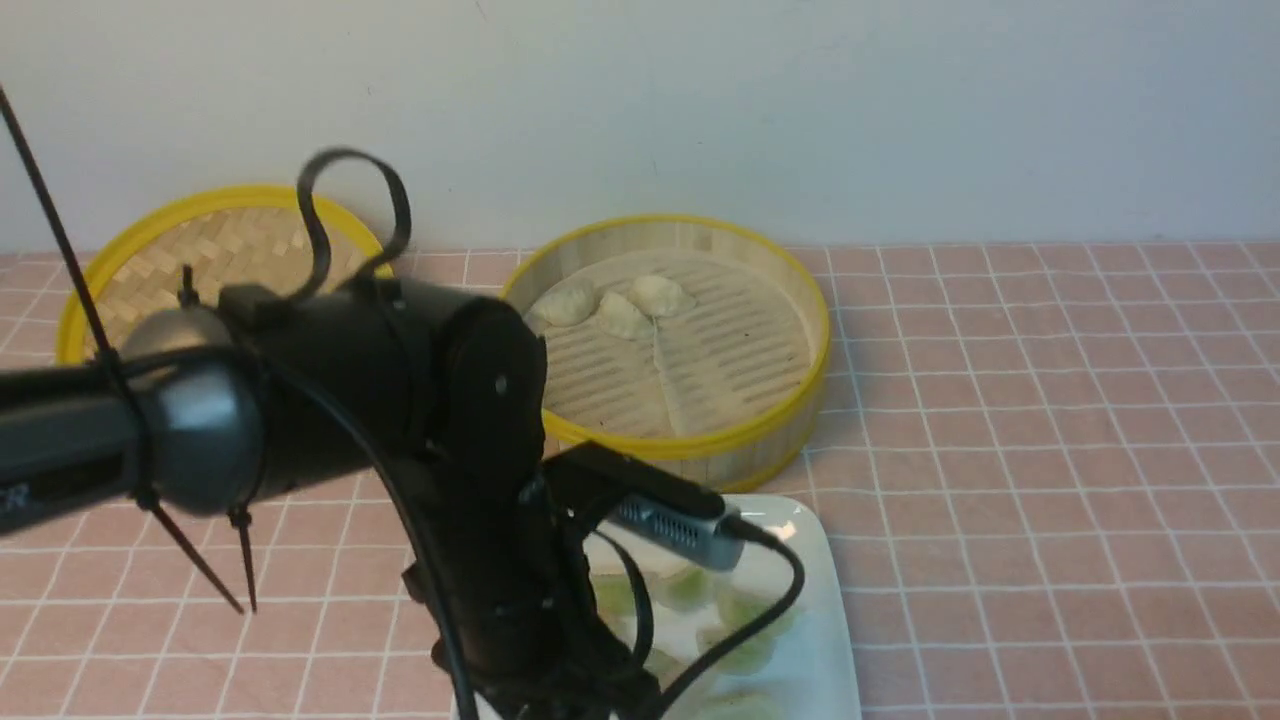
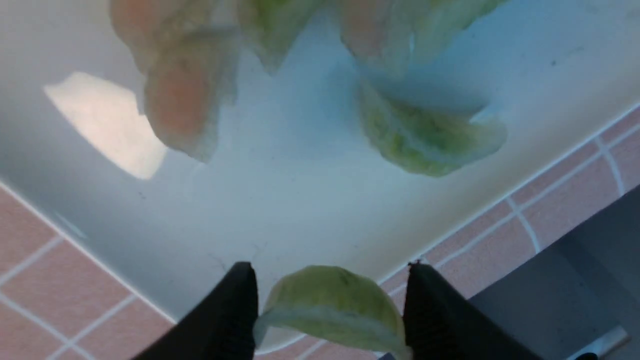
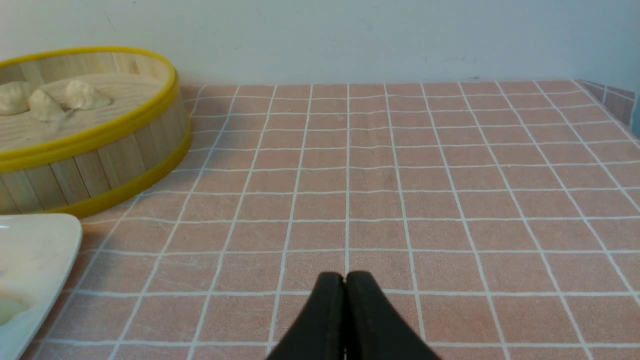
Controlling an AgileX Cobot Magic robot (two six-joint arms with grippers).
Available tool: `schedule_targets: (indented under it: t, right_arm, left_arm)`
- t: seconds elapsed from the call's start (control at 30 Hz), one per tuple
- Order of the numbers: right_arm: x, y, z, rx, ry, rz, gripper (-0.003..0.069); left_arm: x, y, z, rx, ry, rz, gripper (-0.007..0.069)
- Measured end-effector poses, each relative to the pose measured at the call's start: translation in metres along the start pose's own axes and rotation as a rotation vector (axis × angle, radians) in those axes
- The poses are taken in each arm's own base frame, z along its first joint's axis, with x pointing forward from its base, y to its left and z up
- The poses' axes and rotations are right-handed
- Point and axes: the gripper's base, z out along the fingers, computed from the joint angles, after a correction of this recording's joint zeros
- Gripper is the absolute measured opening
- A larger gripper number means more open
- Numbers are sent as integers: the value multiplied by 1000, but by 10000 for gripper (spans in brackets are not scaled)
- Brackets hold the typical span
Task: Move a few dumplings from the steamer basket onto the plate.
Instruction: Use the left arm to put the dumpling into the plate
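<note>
A: From the front, what is showing?

B: The left arm (image 1: 300, 400) is filling the near left and reaching down over the plate (image 1: 830, 640), hiding most of it. Three whitish dumplings (image 1: 620, 305) are sitting at the back of the steamer basket (image 1: 740, 440), which is standing just behind the plate. A woven lid (image 1: 200, 250) is lying to the left by the wall. The tiled table (image 1: 1050, 450) is lying bare to the right.

A: And the left wrist camera?

B: It is giving what the arm is blocking. The left gripper (image 2: 330, 305) is holding a green dumpling (image 2: 330, 300) between its two fingers (image 2: 225, 310), part-open around it, over the plate's (image 2: 280, 200) corner near the rim. Another green dumpling (image 2: 425, 140) and a pinkish one (image 2: 185, 95) are lying on the plate, blurred; more are being cut off at the frame edge.

A: The right wrist camera?

B: The right gripper (image 3: 346, 285) is sitting with its jaws pressed together, holding nothing, over bare tiles. The basket (image 3: 100, 160) and a corner of the plate (image 3: 45, 240) are showing off to one side, well apart from it.
</note>
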Motion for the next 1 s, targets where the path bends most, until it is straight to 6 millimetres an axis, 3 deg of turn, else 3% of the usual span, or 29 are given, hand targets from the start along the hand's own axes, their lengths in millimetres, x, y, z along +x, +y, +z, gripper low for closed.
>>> schedule_targets:
  t: [0.27,0.47,0.6,0.67,0.83,0.87,1.0]
  right_arm:
    - [0,0,0,0,0,0,-15]
    - [0,0,0,0,0,0,-15]
    - [0,0,0,0,0,0,-15]
    - [0,0,0,0,0,0,-15]
    - [0,0,0,0,0,0,-15]
    - [0,0,0,0,0,0,-15]
    - [0,0,0,0,0,0,-15]
  left_arm:
    - [-6,3,13,-14,-77,7,335]
    - [-11,4,12,-20,-137,16,529]
    - [-14,3,9,-20,-148,21,555]
    - [-15,2,5,-19,-161,26,521]
    - [-7,-9,-44,-16,-326,67,111]
    - [-1,-11,-58,-18,-375,79,62]
    - [31,-20,-118,-26,-618,92,0]
